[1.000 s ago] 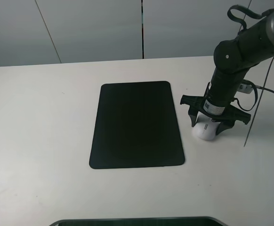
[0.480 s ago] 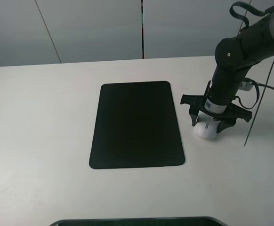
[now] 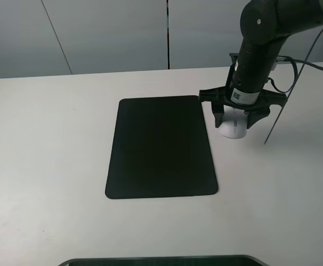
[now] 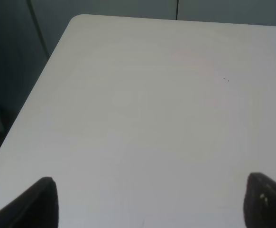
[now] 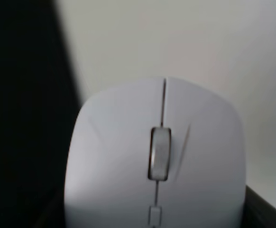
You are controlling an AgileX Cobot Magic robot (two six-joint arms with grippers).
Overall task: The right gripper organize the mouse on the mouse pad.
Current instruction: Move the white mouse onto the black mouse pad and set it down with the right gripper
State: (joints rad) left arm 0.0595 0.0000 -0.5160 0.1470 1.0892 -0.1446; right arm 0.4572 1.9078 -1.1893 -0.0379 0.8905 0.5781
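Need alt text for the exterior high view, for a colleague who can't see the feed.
The right gripper reaches down and clasps the white mouse, just right of the black mouse pad near its far right corner, not yet over it. The pad lies flat on the white table; no left arm appears.

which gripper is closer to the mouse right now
Right. The right gripper grips the mouse between its fingers, just beside the mouse pad. The left gripper hangs over bare table, with no mouse in its wrist view.
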